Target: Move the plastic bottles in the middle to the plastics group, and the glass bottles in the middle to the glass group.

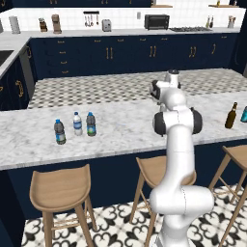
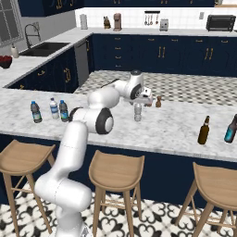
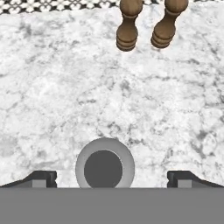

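Observation:
A pale clear-grey plastic bottle (image 2: 137, 113) stands upright in the middle of the marble counter. In the hand view I look straight down on its round top (image 3: 105, 162). My gripper (image 2: 141, 100) hangs directly above it, open, with the fingertips (image 3: 42, 178) wide on either side and not touching it. Three blue-capped water bottles (image 1: 77, 124) stand together at the counter's left: dark (image 1: 59, 132), clear-white, and dark with a blue-green label (image 1: 90, 124). At the far right a slim brown glass bottle (image 2: 203, 131) stands beside a teal glass bottle (image 2: 230, 129).
Two brown wooden shakers (image 3: 128, 30) stand just beyond the pale bottle, toward the counter's far edge (image 2: 159, 102). Wooden stools (image 1: 60, 188) line the near side of the counter (image 1: 120, 140). A sink (image 2: 44, 48) lies at the back left.

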Tool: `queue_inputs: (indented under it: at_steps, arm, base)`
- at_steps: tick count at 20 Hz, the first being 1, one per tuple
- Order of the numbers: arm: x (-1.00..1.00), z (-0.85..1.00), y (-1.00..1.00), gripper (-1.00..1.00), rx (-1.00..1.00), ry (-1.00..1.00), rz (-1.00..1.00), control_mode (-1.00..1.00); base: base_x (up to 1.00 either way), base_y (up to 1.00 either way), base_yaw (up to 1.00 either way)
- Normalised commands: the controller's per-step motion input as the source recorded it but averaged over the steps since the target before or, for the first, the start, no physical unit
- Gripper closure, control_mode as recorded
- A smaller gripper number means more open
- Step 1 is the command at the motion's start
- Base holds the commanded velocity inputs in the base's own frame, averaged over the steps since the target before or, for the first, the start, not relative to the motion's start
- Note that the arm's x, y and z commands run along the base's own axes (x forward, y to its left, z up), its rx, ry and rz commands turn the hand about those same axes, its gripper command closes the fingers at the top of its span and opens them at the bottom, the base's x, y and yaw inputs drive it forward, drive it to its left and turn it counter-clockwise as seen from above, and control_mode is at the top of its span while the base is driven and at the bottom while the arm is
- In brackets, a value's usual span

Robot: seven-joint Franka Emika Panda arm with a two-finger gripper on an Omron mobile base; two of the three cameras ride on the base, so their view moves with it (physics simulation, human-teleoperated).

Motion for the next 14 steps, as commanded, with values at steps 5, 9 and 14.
queue_inputs:
  at_steps: [5, 9, 14]
  arm:
    - [-0.25, 0.00, 0.16, -1.00, 0.00, 0.07, 0.04, -1.00]
    - [-0.37, -0.09, 0.05, -1.00, 0.00, 0.01, 0.02, -1.00]
    - [-0.15, -0.41, 0.00, -1.00, 0.00, 0.02, 0.00, -1.00]
  base:
    - [0.00, 0.00, 0.00]
    - [0.00, 0.00, 0.00]
    - [0.00, 0.00, 0.00]
